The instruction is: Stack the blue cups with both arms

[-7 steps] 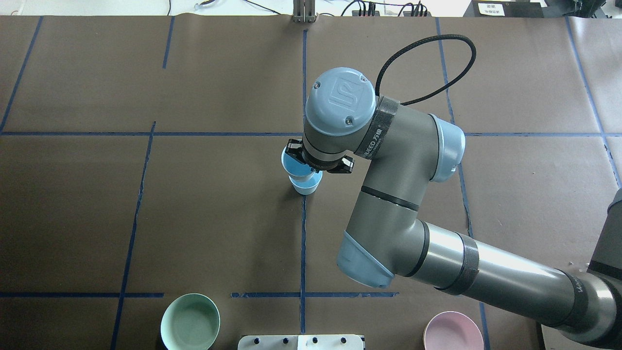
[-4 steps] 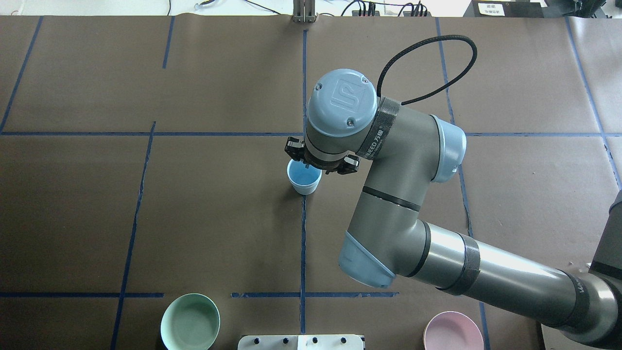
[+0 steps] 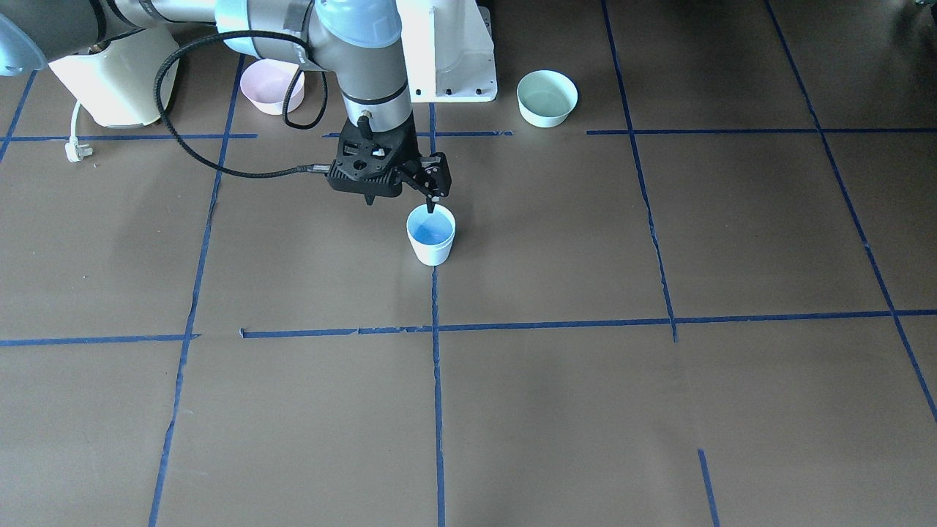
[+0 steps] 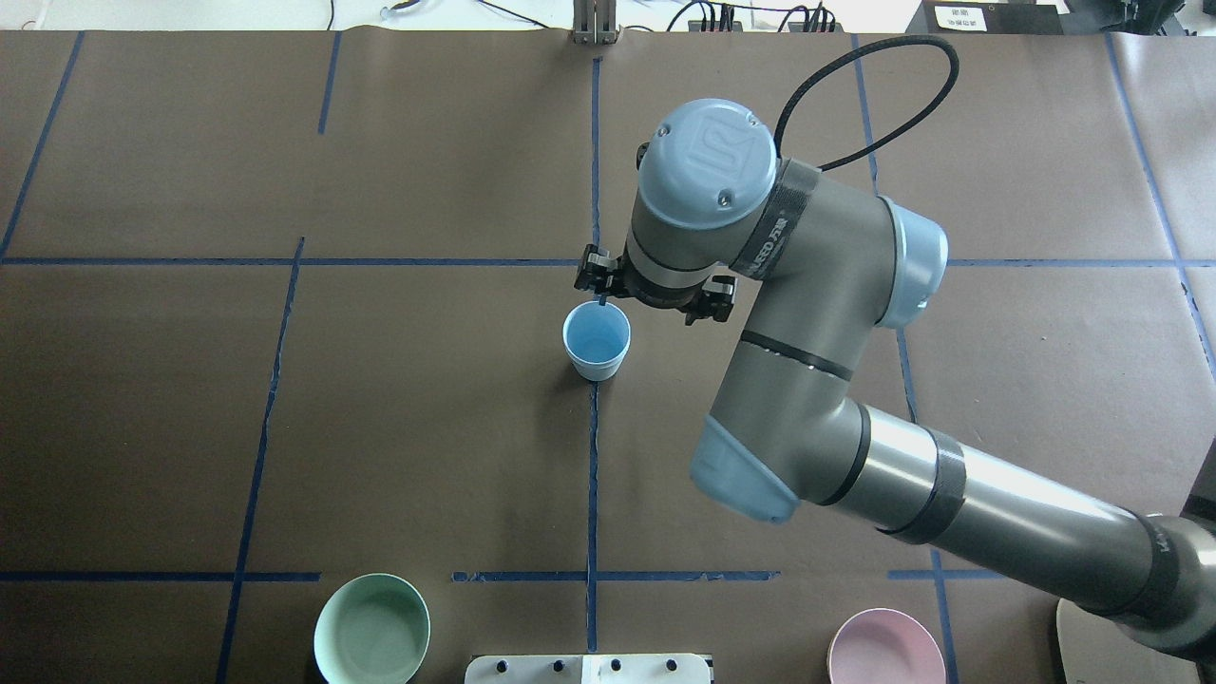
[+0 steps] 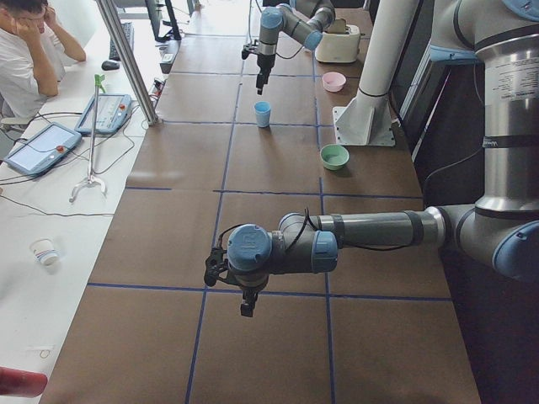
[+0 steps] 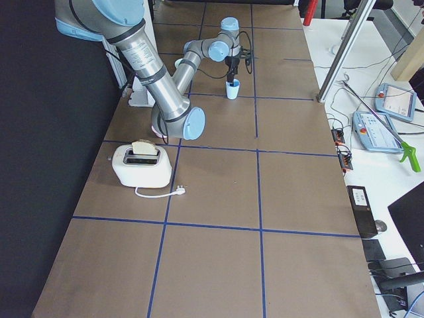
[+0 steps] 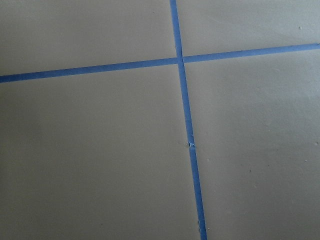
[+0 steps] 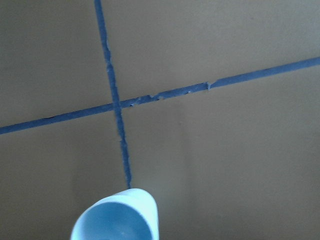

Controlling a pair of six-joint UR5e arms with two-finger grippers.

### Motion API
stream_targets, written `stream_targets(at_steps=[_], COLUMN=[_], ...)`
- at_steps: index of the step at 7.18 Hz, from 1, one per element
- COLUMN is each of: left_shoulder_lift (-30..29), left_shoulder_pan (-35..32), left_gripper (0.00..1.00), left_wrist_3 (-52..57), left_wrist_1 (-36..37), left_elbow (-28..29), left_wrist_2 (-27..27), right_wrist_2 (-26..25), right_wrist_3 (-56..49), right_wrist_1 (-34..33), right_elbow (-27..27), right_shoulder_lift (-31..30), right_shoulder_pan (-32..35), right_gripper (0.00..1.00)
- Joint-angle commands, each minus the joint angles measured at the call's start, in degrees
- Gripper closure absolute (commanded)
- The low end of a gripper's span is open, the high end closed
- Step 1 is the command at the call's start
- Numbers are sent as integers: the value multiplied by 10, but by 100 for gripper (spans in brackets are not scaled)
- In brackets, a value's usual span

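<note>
Right claw [image 3: 401, 196] spread wide, empty, hanging just over the rim of the blue cups [image 3: 430, 236], apparently nested as one, upright on tabletop [image 3: 659, 410]; release looks done. Left claw [image 5: 244, 296] well apart, open and empty

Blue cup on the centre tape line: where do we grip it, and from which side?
Grip the blue cup by its rim wall, from straight above, one finger inside and one outside. It stands upright with the mouth open, and its outside tapers toward the base, so a side pinch would probably slip. The open right gripper hangs above it, offset to the robot's right.
</note>
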Motion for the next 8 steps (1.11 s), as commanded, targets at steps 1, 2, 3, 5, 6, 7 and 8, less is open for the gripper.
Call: stream_targets(at_steps=[1, 2, 3, 5, 6, 7, 8], left_shoulder_lift=[-4, -11, -20, -25, -23, -19, -15], left_shoulder_pan=[7, 18, 31, 68, 69, 69, 69], left_gripper=[0, 0, 0, 0, 0, 0, 0], left_wrist_3=[1, 0, -2, -37, -46, -81, -118], left_wrist_1=[2, 5, 7, 9, 10, 10, 9], left_elbow=[-3, -3, -3, -22, -22, -22, -21], left_wrist_2=[42, 47, 47, 47, 46, 43, 41], right_wrist_2=[122, 170, 227, 269, 268, 264, 260], right_wrist_3=[-242, -379, -523, -747, -813, -881, -903], right_wrist_1=[0, 0, 0, -2, -2, 0, 0], right_elbow=[15, 20, 22, 45, 52, 52, 50], right_shoulder_lift=[-102, -162, -228, -358, -408, -468, -507], right_shoulder_pan=[129, 197, 276, 409, 447, 482, 508], right_gripper=[0, 0, 0, 0, 0, 0, 0])
